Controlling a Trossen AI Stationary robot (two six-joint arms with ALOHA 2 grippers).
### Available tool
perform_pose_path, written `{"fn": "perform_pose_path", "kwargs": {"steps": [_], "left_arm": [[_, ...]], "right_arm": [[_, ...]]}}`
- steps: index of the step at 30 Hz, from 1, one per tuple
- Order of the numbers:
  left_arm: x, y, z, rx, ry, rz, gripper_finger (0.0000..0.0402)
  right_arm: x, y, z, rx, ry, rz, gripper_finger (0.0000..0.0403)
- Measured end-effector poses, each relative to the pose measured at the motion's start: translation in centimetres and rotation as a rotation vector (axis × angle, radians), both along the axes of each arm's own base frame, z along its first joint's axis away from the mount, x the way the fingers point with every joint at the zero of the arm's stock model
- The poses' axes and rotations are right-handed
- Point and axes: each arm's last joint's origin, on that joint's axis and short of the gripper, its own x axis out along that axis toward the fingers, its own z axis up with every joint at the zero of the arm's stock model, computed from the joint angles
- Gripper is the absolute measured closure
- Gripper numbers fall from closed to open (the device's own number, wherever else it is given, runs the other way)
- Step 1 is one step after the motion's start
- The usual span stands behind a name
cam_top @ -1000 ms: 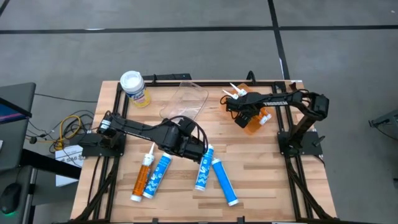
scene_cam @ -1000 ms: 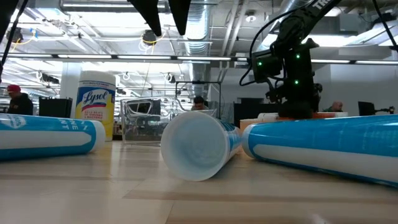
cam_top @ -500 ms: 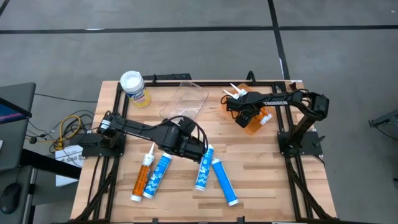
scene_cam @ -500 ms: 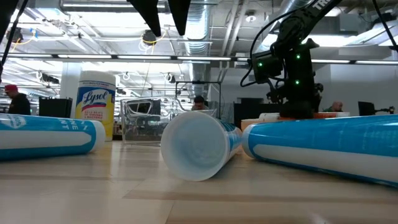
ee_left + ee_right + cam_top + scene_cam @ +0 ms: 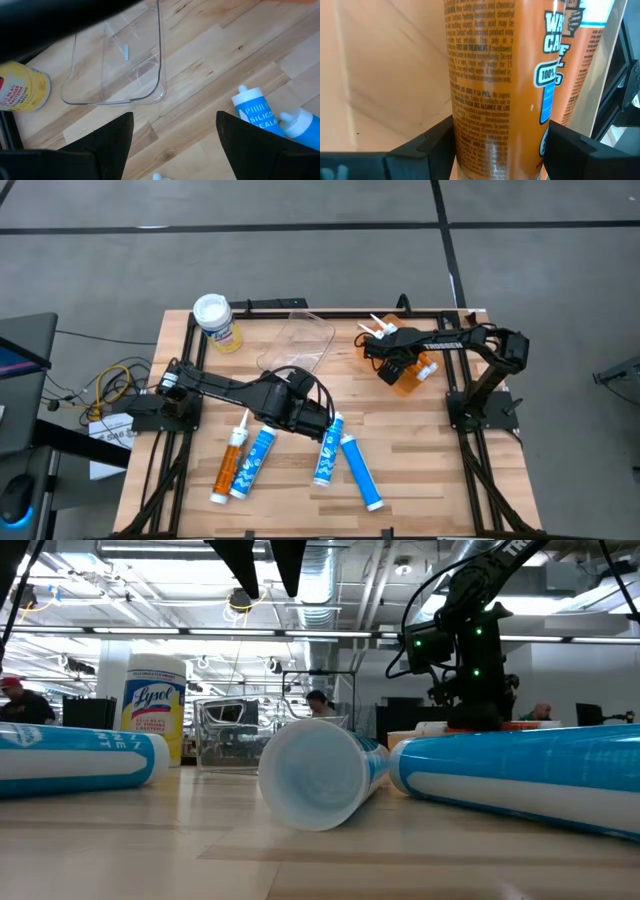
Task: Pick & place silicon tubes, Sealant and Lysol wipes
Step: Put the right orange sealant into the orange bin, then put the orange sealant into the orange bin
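My right gripper (image 5: 396, 368) is at the far right of the table, down on a group of orange cartridges (image 5: 408, 374) whose white nozzles (image 5: 375, 329) point toward the far left. It is shut on one orange cartridge (image 5: 495, 85). My left gripper (image 5: 318, 420) hangs open and empty above the table's middle (image 5: 172, 145), its fingers high in the low view (image 5: 268, 565). Below it lie blue cartridges (image 5: 328, 450) (image 5: 360, 472). The Lysol wipes canister (image 5: 216, 322) stands on its base at the far left corner. My right gripper pinches the orange cartridge's round body (image 5: 470, 145) between its two fingers, one on each side. The fingers come from above, pointing down, and lie across the cartridge. The cartridge lies beside a second orange cartridge (image 5: 582, 60); whether it is lifted does not show.
A clear plastic tray (image 5: 300, 340) lies on the far middle of the table, next to the Lysol canister. Another blue cartridge (image 5: 255, 465) and an orange one (image 5: 230, 462) lie at the near left. Black frame rails (image 5: 185, 360) run along the table's edges.
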Motion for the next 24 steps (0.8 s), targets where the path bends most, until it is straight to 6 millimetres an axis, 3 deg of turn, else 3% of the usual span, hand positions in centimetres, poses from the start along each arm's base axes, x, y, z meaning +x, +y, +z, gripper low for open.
{"fn": "perform_pose_path", "kwargs": {"steps": [5,16,24], "left_arm": [[0.0,0.0,0.0,0.0,0.0,-0.001,0.0126],[0.0,-0.1,-0.1,-0.037,0.023,-0.02,0.0126],[-0.3,-1.3,-0.3,-0.12,0.088,-0.11,0.0126]], "right_arm": [[0.0,0.0,0.0,0.004,-0.002,-0.001,0.0147],[-0.1,0.0,0.0,-0.009,0.006,-0.013,0.0059],[0.8,2.0,2.1,-0.064,0.001,0.06,0.0041]]}}
